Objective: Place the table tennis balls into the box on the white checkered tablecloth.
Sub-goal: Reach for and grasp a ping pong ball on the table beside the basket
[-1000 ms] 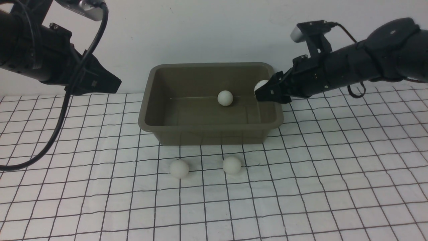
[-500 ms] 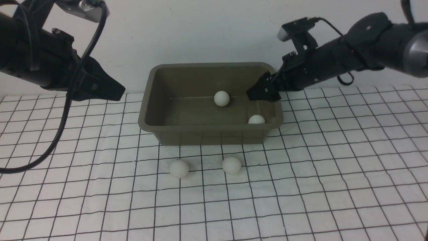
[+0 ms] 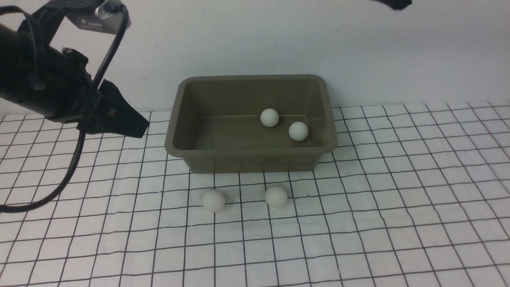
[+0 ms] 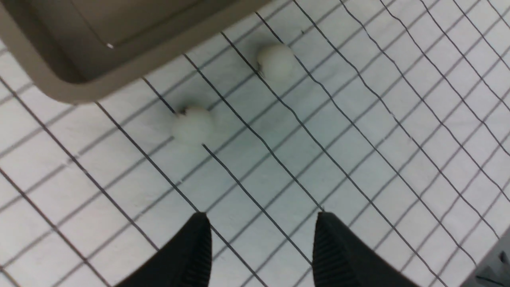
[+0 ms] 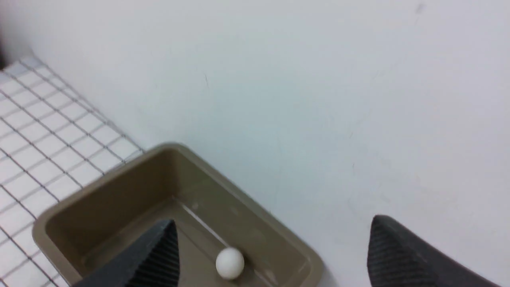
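handling judgement: table tennis balls look light, stiff and smooth; apt to roll or squirt from an off-centre squeeze; a thin shell calls for a gentle pinch
hold point: across the widest middle of a ball, one finger on each side, approached from above
balls in box: rear ball (image 3: 269,117) and right-hand ball (image 3: 298,131) lie on the floor of the box (image 3: 172,133), near each other but apart
balls outside: left loose ball (image 3: 213,200) and right loose ball (image 3: 276,196) rest on the white checkered tablecloth (image 3: 398,207), just in front of the box
left gripper (image 4: 261,227): jaws partly spread; holding and touching nothing; hangs over the tablecloth, loose balls ahead of its tips
right gripper (image 5: 274,225): jaws spread wide; empty; raised well above the box
progress: judged half done
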Controlling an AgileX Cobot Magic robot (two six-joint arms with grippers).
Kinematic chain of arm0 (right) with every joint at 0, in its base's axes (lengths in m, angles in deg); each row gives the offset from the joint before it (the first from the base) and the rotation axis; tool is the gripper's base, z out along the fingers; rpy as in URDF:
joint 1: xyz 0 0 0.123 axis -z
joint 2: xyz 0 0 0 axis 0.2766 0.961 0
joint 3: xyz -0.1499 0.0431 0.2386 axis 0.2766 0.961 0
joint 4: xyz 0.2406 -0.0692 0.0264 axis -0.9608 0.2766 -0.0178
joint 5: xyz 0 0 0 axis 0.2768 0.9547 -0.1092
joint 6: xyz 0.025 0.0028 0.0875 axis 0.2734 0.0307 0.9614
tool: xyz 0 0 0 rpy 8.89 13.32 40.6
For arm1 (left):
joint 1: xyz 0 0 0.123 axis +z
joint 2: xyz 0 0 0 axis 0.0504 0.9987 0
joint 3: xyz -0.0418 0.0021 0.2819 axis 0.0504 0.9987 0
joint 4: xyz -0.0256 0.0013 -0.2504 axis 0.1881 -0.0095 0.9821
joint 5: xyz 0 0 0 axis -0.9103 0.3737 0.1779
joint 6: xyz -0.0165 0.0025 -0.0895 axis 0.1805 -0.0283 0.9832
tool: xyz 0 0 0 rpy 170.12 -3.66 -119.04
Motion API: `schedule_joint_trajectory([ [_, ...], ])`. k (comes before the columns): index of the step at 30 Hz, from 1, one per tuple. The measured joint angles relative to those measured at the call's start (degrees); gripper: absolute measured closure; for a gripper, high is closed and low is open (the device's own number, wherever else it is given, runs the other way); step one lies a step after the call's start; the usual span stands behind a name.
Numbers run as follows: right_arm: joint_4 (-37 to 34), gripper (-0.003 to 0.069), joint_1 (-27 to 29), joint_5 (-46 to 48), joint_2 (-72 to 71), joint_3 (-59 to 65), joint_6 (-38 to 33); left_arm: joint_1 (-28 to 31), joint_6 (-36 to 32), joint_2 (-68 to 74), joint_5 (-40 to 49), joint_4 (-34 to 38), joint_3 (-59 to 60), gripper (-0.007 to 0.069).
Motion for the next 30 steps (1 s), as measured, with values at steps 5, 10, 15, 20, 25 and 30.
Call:
schedule_joint_trajectory([
  [5,0.0,0.0083,0.0,1.2,-4.5,0.0,0.8,-3.4,2.1,0.0,-1.2,-1.3,5.0,0.0304],
  [10,0.3,0.0083,0.0,3.6,-6.9,0.0,1.1,-6.4,2.9,0.0,-4.6,-1.4,9.9,0.0304],
  [15,0.3,0.0083,0.0,5.4,-7.7,0.0,1.5,-11.3,2.9,0.0,-12.1,-1.0,16.9,0.0304],
  [20,0.4,0.0085,0.0,7.5,-7.7,0.0,2.2,-17.4,2.9,0.0,-32.3,0.8,25.8,0.0304],
  [25,0.4,0.0085,0.0,8.0,-7.7,0.0,3.0,-20.3,2.9,1.8,-47.3,3.2,29.2,0.0304],
  [30,0.4,0.0085,0.0,8.5,-7.7,0.0,3.5,-20.6,2.8,6.2,-56.6,4.5,29.2,0.0304],
])
